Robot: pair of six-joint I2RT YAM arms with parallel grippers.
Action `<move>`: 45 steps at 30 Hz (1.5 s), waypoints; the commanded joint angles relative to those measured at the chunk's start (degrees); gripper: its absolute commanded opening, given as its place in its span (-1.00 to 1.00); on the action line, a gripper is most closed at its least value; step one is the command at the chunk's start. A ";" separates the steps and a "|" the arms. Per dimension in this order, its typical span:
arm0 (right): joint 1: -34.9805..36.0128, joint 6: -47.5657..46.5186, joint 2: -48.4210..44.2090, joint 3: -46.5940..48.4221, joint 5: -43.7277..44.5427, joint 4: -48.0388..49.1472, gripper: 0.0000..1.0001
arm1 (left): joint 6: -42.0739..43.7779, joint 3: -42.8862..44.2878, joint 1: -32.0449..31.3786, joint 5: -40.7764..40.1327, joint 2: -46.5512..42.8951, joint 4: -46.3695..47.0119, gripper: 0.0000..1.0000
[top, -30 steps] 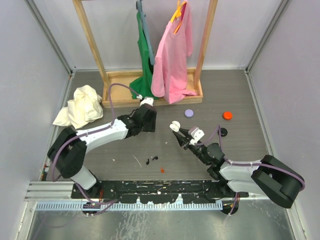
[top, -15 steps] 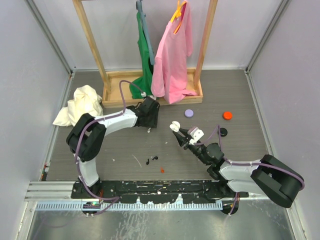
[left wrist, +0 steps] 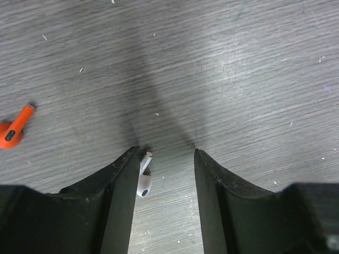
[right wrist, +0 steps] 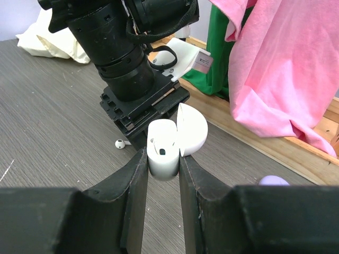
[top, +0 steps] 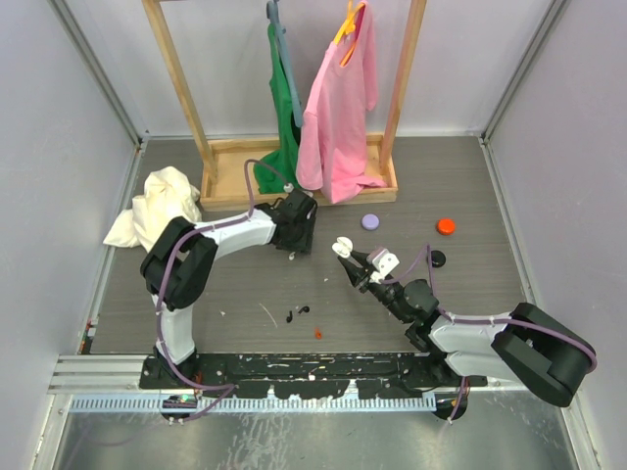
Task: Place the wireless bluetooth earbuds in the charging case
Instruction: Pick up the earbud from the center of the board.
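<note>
My right gripper [right wrist: 162, 159] is shut on the white charging case [right wrist: 163, 151] and holds it above the table with its lid [right wrist: 193, 129] open; it also shows in the top view [top: 343, 247]. One earbud appears to sit inside the case. A white earbud [left wrist: 144, 179] lies on the table between the open fingers of my left gripper [left wrist: 166, 153], close against the left finger [left wrist: 119, 185]. The same earbud shows in the right wrist view [right wrist: 121, 143] and in the top view [top: 291, 256], just below my left gripper [top: 292, 245].
An orange earbud [left wrist: 13, 129] lies left of my left gripper. Black earbuds [top: 297, 313] and a small orange piece [top: 317, 334] lie near the front. Purple [top: 370, 221], orange [top: 446, 226] and black [top: 437, 258] caps lie right. A wooden rack [top: 235, 186] with shirts stands behind; a white cloth [top: 157, 208] lies left.
My left arm has swung its elbow in and its gripper has shifted a little to the right; the white earbud now shows on the table beside it. The right arm has not moved.
</note>
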 commanded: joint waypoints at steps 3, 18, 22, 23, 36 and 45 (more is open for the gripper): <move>0.29 -0.77 -0.61 1.88 0.39 2.91 -0.98 | 0.41 0.80 -0.49 4.66 -0.36 -3.58 -0.12; 0.28 -0.68 -0.83 1.87 0.05 2.72 -0.98 | -0.18 -5.63 -3.65 1.84 -7.12 -8.85 -0.16; 0.28 -0.64 -0.83 1.94 0.03 2.63 -0.98 | -0.50 -5.63 -3.68 1.39 -9.13 -9.26 -0.15; 0.32 -0.68 -0.82 1.92 0.10 2.63 -0.98 | -0.59 -5.47 -3.68 1.46 -9.77 -9.30 -0.15; 0.28 -0.77 -1.05 1.89 0.31 2.45 -0.98 | 2.02 1.59 -2.32 -2.69 -7.22 -12.62 -0.23; 0.28 -0.77 -1.11 1.96 0.21 2.32 -0.98 | 3.94 6.34 -0.32 -1.41 -1.55 -14.32 -0.27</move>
